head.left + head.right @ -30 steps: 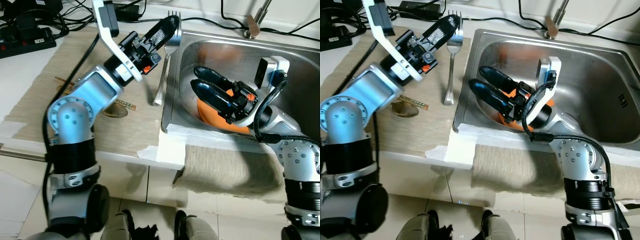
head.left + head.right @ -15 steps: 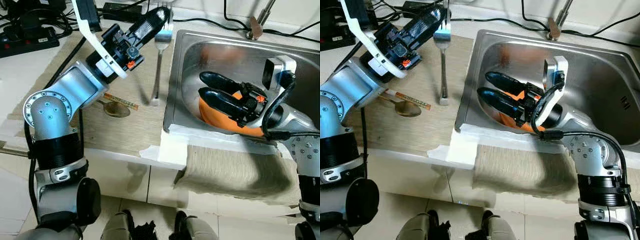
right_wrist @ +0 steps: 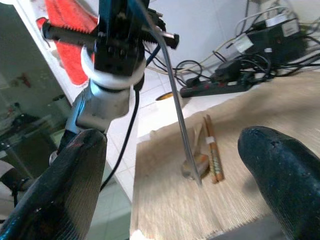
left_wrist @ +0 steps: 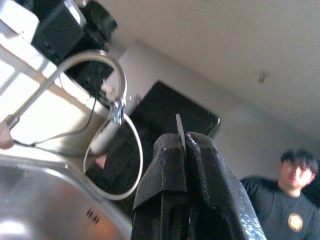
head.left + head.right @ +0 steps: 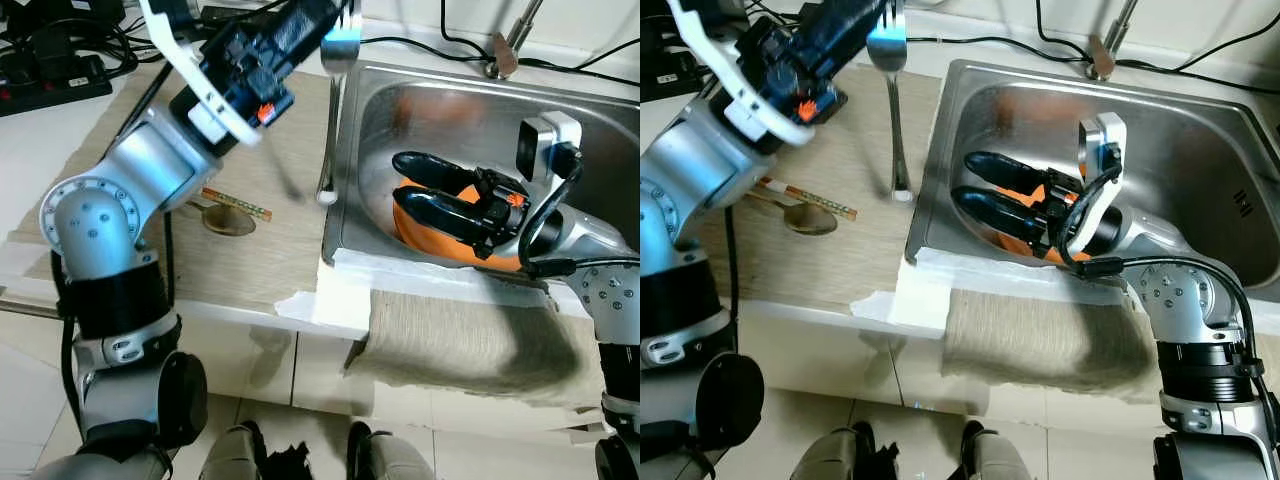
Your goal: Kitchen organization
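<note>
My left gripper [image 5: 332,12] is shut on the tined head of a silver fork [image 5: 328,120]. The fork hangs handle-down, its tip just above the left rim of the steel sink [image 5: 500,110]. In the left wrist view the fork's thin edge [image 4: 179,131] shows between the closed fingers [image 4: 210,170]. Inside the sink my right gripper [image 5: 408,186] is open, its two fingers lying over an orange bowl [image 5: 422,229]. The right wrist view looks out between the spread fingertips [image 3: 280,170] at the hanging fork [image 3: 176,115].
A spoon [image 5: 228,222] and a pair of chopsticks [image 5: 236,204] lie on the woven mat [image 5: 270,250] left of the sink. A cloth [image 5: 450,340] drapes over the counter's front edge. The faucet [image 5: 506,45] stands behind the sink, cables and a power strip [image 5: 60,85] at back left. A person [image 4: 295,200] is in the left wrist view.
My left gripper has raised the fork a little by the sink's left rim, where it was already hanging. The right gripper has stayed over the bowl.
</note>
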`<state>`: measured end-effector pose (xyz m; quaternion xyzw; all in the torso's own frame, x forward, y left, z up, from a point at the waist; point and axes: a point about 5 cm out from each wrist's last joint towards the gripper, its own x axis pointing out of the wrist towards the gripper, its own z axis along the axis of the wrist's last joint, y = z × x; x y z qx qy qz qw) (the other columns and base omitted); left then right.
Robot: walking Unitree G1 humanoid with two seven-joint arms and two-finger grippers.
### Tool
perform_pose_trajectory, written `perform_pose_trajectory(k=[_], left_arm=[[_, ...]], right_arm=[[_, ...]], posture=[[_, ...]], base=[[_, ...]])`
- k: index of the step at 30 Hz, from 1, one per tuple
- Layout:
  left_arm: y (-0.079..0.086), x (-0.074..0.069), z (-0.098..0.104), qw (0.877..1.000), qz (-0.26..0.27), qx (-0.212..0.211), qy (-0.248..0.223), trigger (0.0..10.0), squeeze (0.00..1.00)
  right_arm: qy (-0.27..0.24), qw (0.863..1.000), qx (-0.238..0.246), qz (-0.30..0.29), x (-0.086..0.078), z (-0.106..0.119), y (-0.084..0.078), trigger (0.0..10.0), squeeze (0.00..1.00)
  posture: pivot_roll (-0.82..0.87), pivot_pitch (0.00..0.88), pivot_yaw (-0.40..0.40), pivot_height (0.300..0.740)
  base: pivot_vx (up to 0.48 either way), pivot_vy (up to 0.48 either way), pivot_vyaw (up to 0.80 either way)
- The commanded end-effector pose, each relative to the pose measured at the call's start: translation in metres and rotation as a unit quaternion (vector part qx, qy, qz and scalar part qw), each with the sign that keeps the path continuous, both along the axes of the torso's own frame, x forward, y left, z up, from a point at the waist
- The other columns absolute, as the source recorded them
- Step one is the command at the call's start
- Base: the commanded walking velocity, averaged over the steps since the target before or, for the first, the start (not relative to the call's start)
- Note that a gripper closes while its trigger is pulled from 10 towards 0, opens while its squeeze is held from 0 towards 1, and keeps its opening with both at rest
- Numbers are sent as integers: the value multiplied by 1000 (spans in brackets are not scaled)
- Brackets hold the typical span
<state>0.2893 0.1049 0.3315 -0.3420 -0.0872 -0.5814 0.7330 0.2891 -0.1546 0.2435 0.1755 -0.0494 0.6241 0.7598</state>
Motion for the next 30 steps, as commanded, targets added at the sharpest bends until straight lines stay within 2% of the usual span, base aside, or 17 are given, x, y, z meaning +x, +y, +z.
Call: perform_pose_trajectory(k=[1, 3, 5, 6, 8, 10, 19, 24, 25, 26, 27, 28, 29, 30], left_arm=[[-4, -7, -2, 999, -7, 28, -24, 10000, 0], [-4, -7, -2, 999, -7, 28, -24, 10000, 0], [-2, -6, -15, 991, 38, 110, -62, 10000, 0], [1, -4, -20, 986, 61, 138, -77, 10000, 0], [2, -2, -22, 981, 75, 155, -87, 10000, 0], [9, 0, -25, 978, 93, 161, -94, 10000, 0], [19, 1, -30, 969, 110, 185, -119, 10000, 0], [24, -4, -27, 973, 82, 170, -130, 10000, 0], [25, -5, -27, 972, 77, 175, -135, 10000, 0], [25, -5, -28, 971, 74, 179, -138, 10000, 0], [25, -5, -28, 971, 73, 182, -140, 10000, 0], [25, -5, -28, 971, 73, 182, -140, 10000, 0], [23, -6, -28, 970, 74, 182, -140, 10000, 0], [22, -5, -29, 970, 75, 183, -138, 10000, 0]], right_arm=[[-25, 1000, -6, 5, -3, 8, 3, 10000, 1000], [-25, 1000, -6, 5, -3, 8, 3, 10000, 1000], [-32, 999, -12, -4, -2, 8, 1, 10000, 1000], [-34, 999, -14, -12, -1, 7, 1, 10000, 1000], [-36, 999, -14, -16, 0, 7, 1, 10000, 1000], [-39, 999, -16, -27, 3, 7, 1, 10000, 1000], [-40, 998, -22, -48, 3, 5, -5, 10000, 1000], [-46, 997, -49, -37, -2, 0, -7, 10000, 1000], [-46, 997, -56, -36, -2, -1, -8, 10000, 910], [-47, 996, -60, -38, -2, -2, -9, 10000, 553], [-47, 996, -62, -41, -1, -2, -9, 10000, 114], [-47, 996, -62, -41, -1, -2, -9, 10000, 114], [-49, 996, -59, -51, 1, -2, -8, 10000, 0], [-49, 996, -57, -52, 2, -2, -7, 10000, 0]], posture=[[-156, 165, -75, 740], [-156, 165, -75, 740], [-163, 170, -73, 740], [-164, 171, -72, 740], [-164, 171, -72, 740], [-167, 172, -70, 740], [-168, 179, -69, 740], [-173, 183, -65, 740], [-174, 182, -68, 740], [-174, 182, -68, 740], [-173, 179, -69, 740], [-173, 179, -69, 740], [-171, 176, -70, 740], [-171, 176, -70, 740]], base=[[0, 0, 0], [0, 0, 0], [0, 0, 0], [0, 0, 0], [0, 0, 0], [0, 0, 0], [0, 0, 0], [0, 0, 0], [0, 0, 0], [0, 0, 0], [0, 0, 0], [0, 0, 0], [0, 0, 0], [0, 0, 0]])
